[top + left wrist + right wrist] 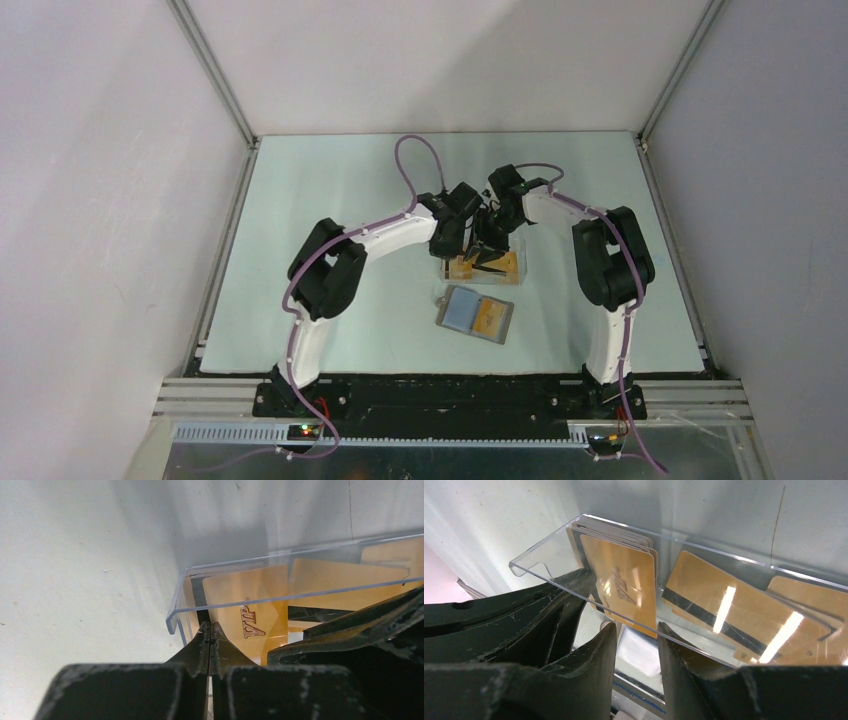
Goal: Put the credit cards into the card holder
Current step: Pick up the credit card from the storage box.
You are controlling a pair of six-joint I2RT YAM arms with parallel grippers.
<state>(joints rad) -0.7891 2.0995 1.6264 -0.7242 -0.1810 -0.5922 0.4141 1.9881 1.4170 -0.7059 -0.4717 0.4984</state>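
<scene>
Several orange-gold credit cards (462, 268) sit in a clear plastic box (516, 272) at mid-table. In the right wrist view a stack of cards (624, 585) stands upright and a card with a dark stripe (719, 610) leans beside it. My right gripper (636, 626) is open, its tips just under the stack's lower edge, with nothing held. My left gripper (210, 628) is shut and empty, its tips at the box's left end wall (175, 617), next to a card marked VIP (250, 600). The card holder (460, 310) lies open nearer the bases, with one orange card (488, 320) on its right face.
Both arms arch inward over the box, so the left gripper (445, 240) and the right gripper (490, 248) are close together. The right gripper's dark finger (350, 630) shows in the left wrist view. White walls enclose the table (330, 200).
</scene>
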